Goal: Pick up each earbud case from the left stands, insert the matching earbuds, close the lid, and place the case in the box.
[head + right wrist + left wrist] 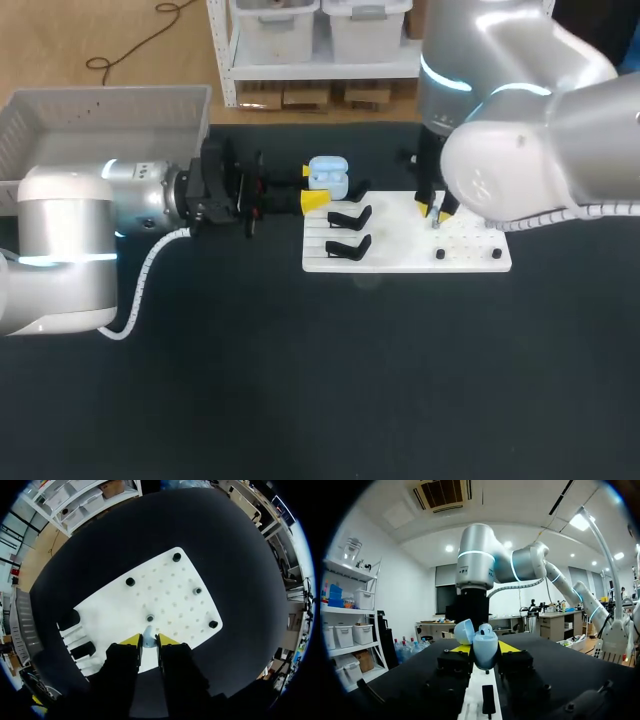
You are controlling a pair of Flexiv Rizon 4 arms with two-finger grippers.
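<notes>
Right pincer [148, 640] stands on the white board [165, 595], narrowed onto a pale earbud [148, 635]: best lifted straight up, gently. Farther left, left pincer [485, 647] clamps the open earbud case [485, 654]; it should be held level, lid clear.

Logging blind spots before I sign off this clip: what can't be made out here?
- Inside of the earbud case: its front wall hides it in the left wrist view; too small in the head view.
- The earbud: mostly hidden between the tips of the right gripper, right wrist view.
- The box: cut off by the head view's edge.
</notes>
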